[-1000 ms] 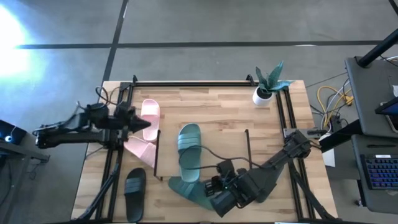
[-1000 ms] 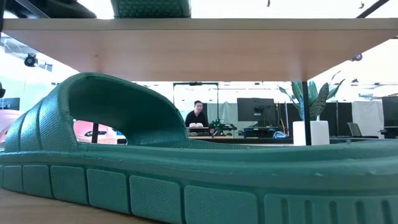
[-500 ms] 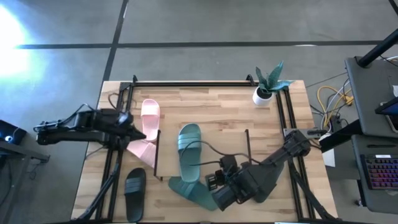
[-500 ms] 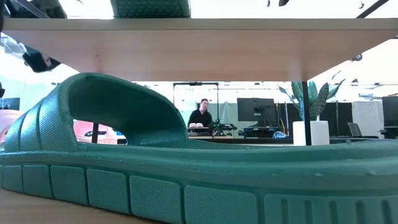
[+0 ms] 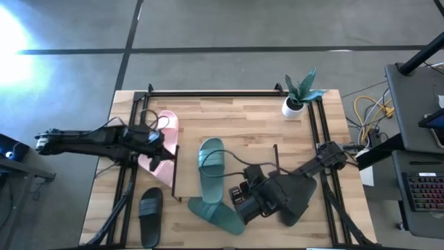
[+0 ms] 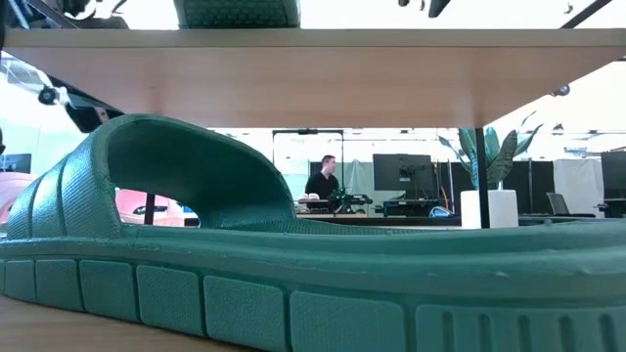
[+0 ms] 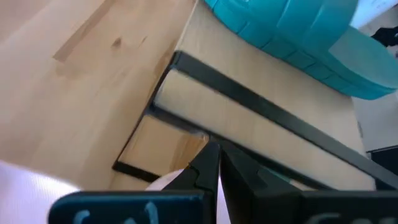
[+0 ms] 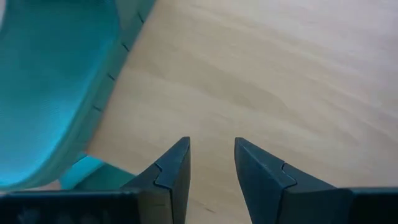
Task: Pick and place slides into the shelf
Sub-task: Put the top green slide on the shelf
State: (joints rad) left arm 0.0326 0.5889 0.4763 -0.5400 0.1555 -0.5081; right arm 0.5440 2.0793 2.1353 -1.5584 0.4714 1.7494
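Two teal slides matter here: one (image 5: 211, 179) lies on the shelf (image 5: 257, 167), the other (image 5: 216, 214) on the table (image 5: 229, 118) at its six-o'clock edge. The right gripper (image 5: 239, 199), jaws apart and empty, should centre over that slide's strap before closing. The left gripper (image 5: 161, 142), jaws together, sits over the pink slides (image 5: 163, 149) at nine o'clock. Compared with a second earlier, the right gripper sits closer to the shelf, the left lower.

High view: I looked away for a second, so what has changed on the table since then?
The left claw, shut, slid onto the pink slides. The right claw, empty and part open, swung from the lower teal slide toward the shelf. Slides, shelf and plant stayed put.
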